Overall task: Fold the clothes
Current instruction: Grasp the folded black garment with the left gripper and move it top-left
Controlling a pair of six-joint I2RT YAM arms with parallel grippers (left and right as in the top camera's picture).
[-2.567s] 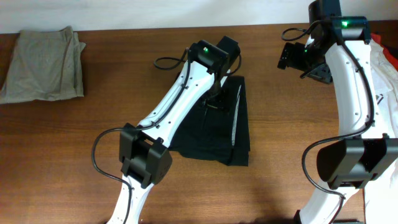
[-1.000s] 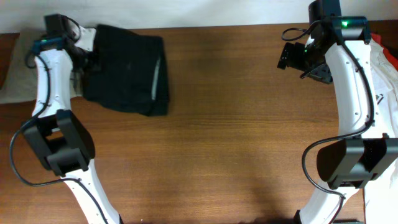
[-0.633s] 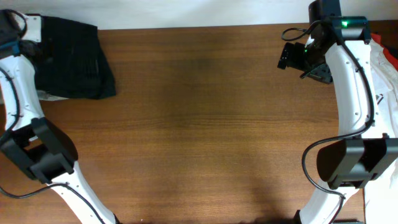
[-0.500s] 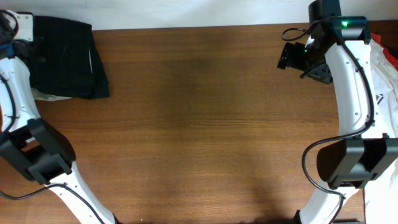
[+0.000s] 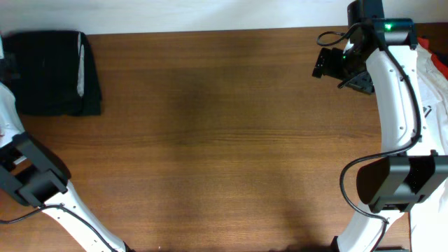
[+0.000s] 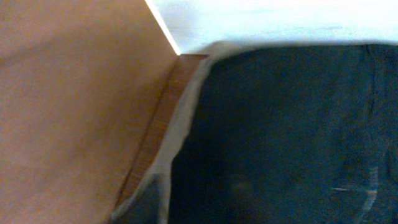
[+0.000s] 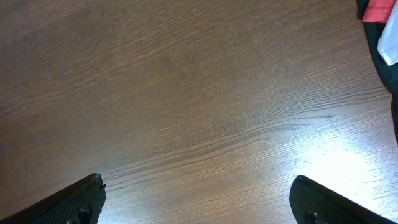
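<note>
A black folded garment (image 5: 50, 73) lies flat at the table's far left corner. In the left wrist view it fills most of the frame (image 6: 286, 130), blurred, with a pale cloth edge (image 6: 182, 121) along its left side. My left arm (image 5: 7, 115) runs off the left edge. Its fingers show blurred at the bottom of the left wrist view. My right gripper (image 5: 341, 64) hovers at the back right, away from the garment. In the right wrist view it is open (image 7: 199, 196) and empty over bare wood.
A pile of white cloth (image 5: 435, 91) with a red piece (image 5: 442, 61) lies at the right edge, beside my right arm. It also shows in the right wrist view (image 7: 380, 18). The brown table (image 5: 224, 140) has a white wall behind it.
My left arm has swept the black garment from the table's middle to the far left corner, over the khaki garment there. The right arm has not moved.
</note>
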